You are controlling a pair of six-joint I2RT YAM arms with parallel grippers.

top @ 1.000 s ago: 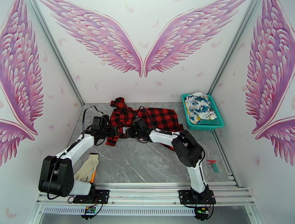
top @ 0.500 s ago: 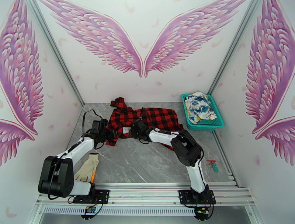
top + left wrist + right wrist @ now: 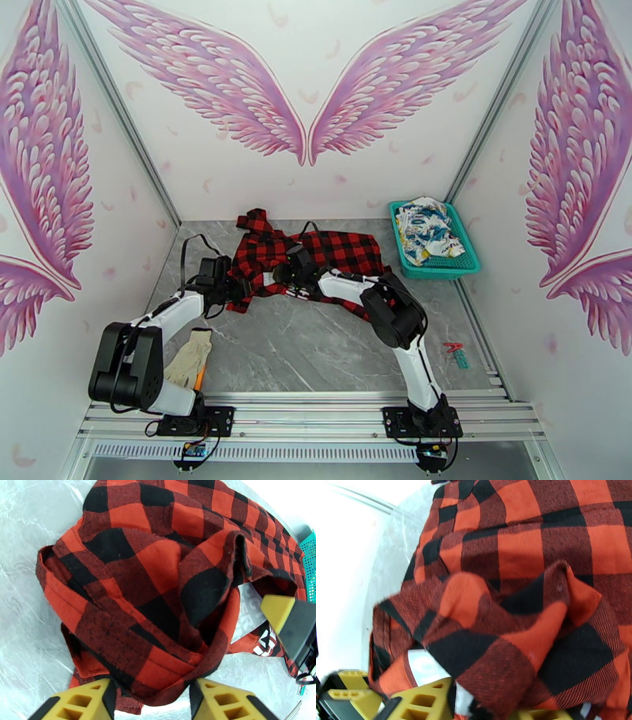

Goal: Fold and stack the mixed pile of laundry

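The red-and-black check shirt (image 3: 340, 251) lies crumpled at the back middle of the table, with white lettering (image 3: 252, 614) showing in a fold. My left gripper (image 3: 235, 288) is at its near left edge. In the left wrist view its yellow fingers (image 3: 83, 703) stand apart, with the bunched hem (image 3: 154, 677) between them. My right gripper (image 3: 283, 276) is on the shirt just right of the left one, its fingers (image 3: 424, 701) closed into a raised fold of the cloth (image 3: 537, 638). The white printed garment (image 3: 426, 229) lies heaped in the teal basket (image 3: 468, 267).
The teal mesh basket stands at the back right, by the wall. A beige glove-like cloth (image 3: 188, 359) lies near the left arm's base, and a small red clip (image 3: 453, 347) sits at the right edge. Bare grey table (image 3: 316, 347) spreads in front of the shirt.
The right gripper moved back and left over the shirt and its jaws narrowed on a fold. The left gripper shifted slightly left and narrowed a little. The shirt's near left edge bunched up.
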